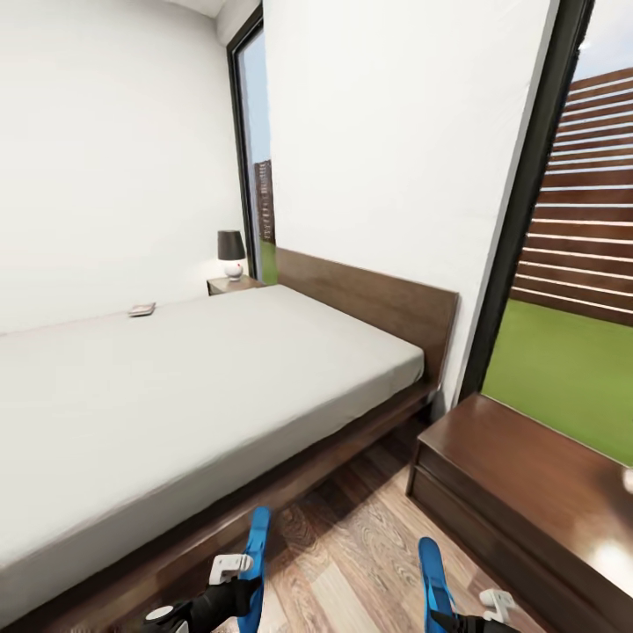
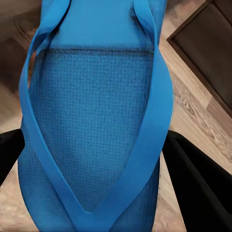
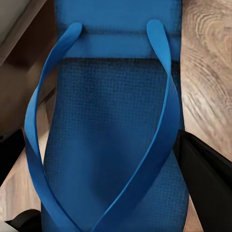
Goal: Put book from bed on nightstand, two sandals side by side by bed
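I held one blue sandal in each arm over the wood-plank floor (image 1: 352, 563) in the gap between the bed (image 1: 176, 413) and the near nightstand (image 1: 527, 475); the left gripper (image 1: 230, 576) carried the left sandal (image 1: 258, 563) close to the bed's dark frame, while the right gripper (image 1: 466, 615) carried the right sandal (image 1: 432, 576) nearer the nightstand's front. In the left wrist view the left sandal (image 2: 92, 135) sat between the two black fingers (image 2: 203, 183), strap side facing the camera, so the jaws were clamped on it; the right wrist view showed the same hold, the right sandal (image 3: 111, 145) pinched between dark fingers (image 3: 208, 183) with floor planks beyond it. I judged the soles were kept edge-up and roughly parallel, pointing toward the headboard (image 1: 378, 303), so both could go down together as a pair alongside the bed; whether either sole touched the floor I could not tell. The book (image 1: 141, 309) lay flat on the mattress near its far edge, well apart from both arms and closer to the far nightstand (image 1: 230, 285), which bore a small lamp (image 1: 231, 253); its move was not yet done. Through the tall black-framed window (image 1: 527, 202) beside the near nightstand, grass and a slatted fence showed outside.
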